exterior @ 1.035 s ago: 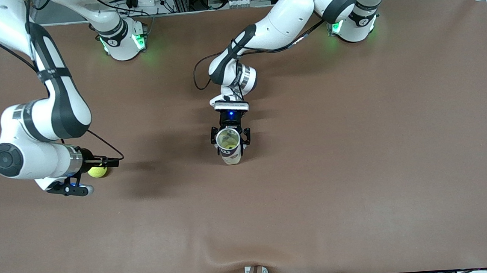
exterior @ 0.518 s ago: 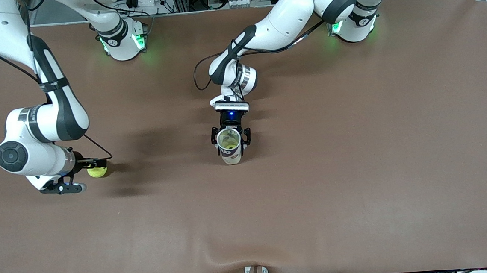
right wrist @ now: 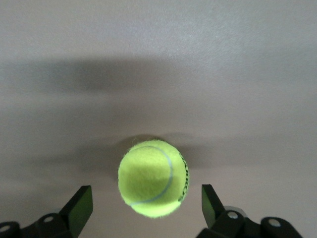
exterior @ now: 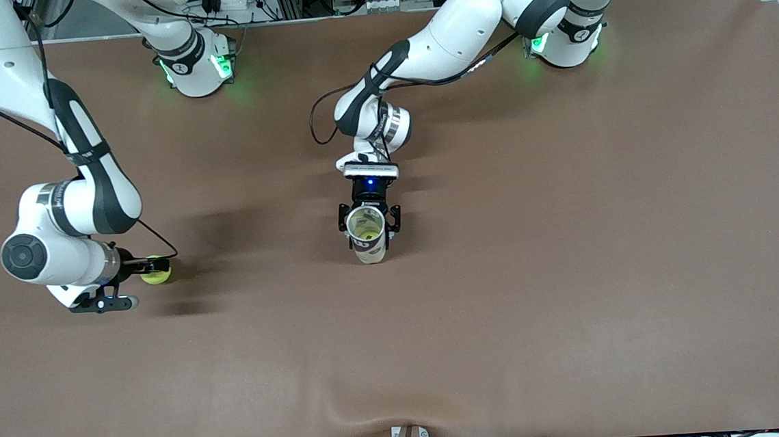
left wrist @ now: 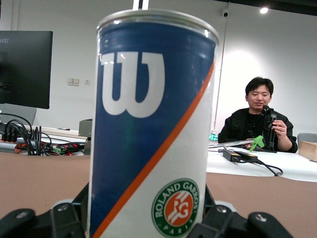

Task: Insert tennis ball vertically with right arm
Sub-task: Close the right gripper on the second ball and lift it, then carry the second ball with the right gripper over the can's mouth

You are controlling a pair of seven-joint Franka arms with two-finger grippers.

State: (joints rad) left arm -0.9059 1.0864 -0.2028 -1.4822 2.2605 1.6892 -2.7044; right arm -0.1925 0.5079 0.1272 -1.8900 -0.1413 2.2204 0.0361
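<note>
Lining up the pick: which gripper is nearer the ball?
Right. The right gripper straddles the ball, fingers open on either side. The left gripper is mid-table, around the can.

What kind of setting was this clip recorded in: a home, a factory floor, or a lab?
Most likely a robotics lab or office workspace. Two white arms are mounted on a brown-covered table, the left wrist view shows a monitor and tangled cables on a desk, and a seated person beside a white table.
</note>
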